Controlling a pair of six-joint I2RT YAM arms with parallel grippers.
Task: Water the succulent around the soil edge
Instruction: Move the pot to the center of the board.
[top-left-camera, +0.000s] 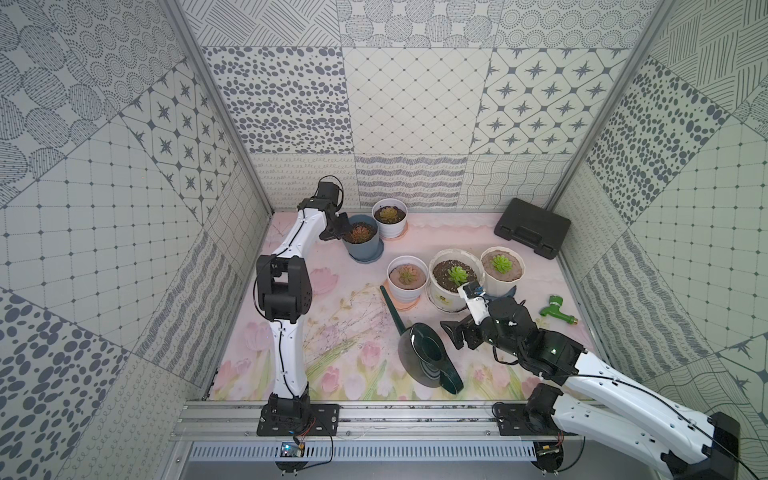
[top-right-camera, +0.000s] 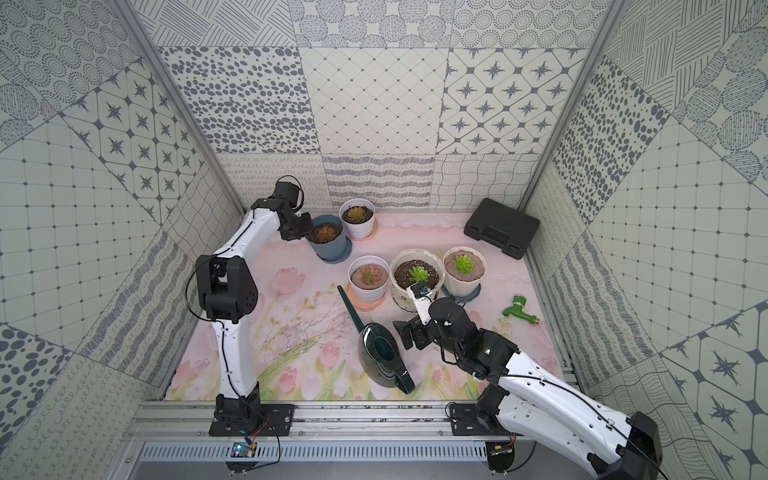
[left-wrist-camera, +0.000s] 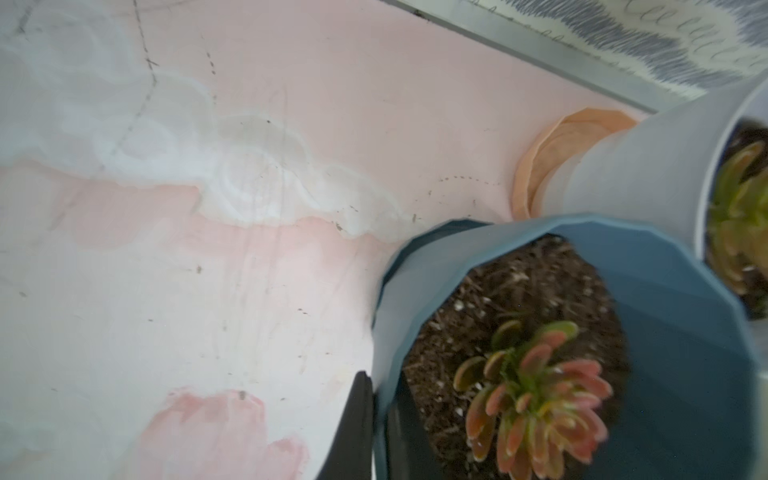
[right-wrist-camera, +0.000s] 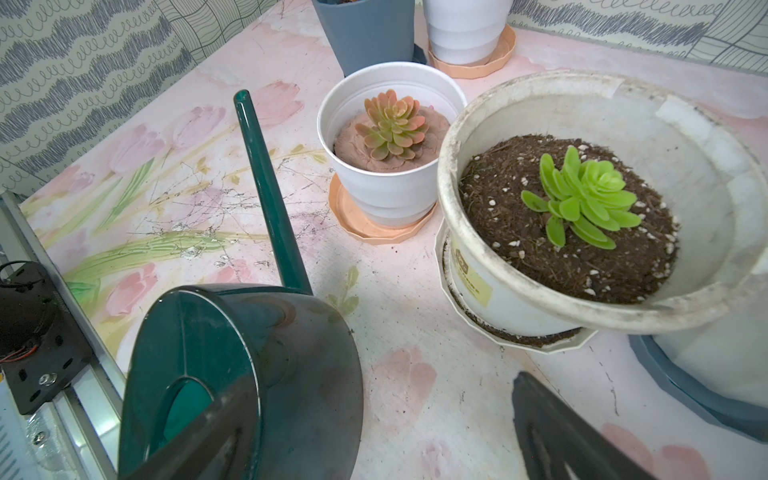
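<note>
Two hands: our left hand (left-wrist-camera: 380, 401) pinches the blue pot (left-wrist-camera: 623, 232); our right hand (right-wrist-camera: 376, 390) gapes by the can (right-wrist-camera: 249, 353) to grab it.

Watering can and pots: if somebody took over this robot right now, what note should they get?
Left gripper: shut on the rim of the blue pot, which is not the target.
Right gripper: open beside the can, not gripping it.
Succulent: right end of the three-pot row, in the fluted pot.
Done: nothing poured; the can stands on the table.
Left: grasp the can, carry it over, pour round the soil edge.
</note>
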